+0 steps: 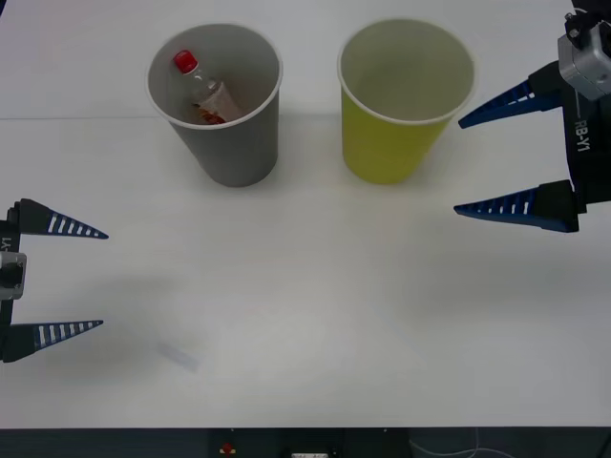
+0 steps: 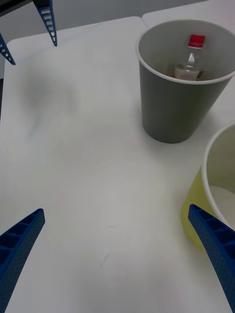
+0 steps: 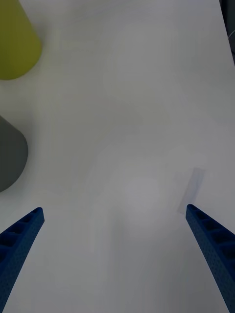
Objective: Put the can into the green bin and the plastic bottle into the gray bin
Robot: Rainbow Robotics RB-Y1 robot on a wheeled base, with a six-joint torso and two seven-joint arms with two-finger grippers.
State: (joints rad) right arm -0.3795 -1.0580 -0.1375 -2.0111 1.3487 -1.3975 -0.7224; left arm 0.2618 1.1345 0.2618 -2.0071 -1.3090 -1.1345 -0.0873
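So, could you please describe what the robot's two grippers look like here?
Both the left gripper and the right gripper have two long blue fingers tapering to points, with ribbed slots along their length. The right one sits on a grey and black wrist housing marked "RB-Y1" in white.

Bright, even light; soft shadows; slight blur.

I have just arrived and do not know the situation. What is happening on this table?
Nothing is being held now. The plastic bottle already lies inside the gray bin. The green bin stands beside it. The left end effector and the right end effector are both open, over the table.
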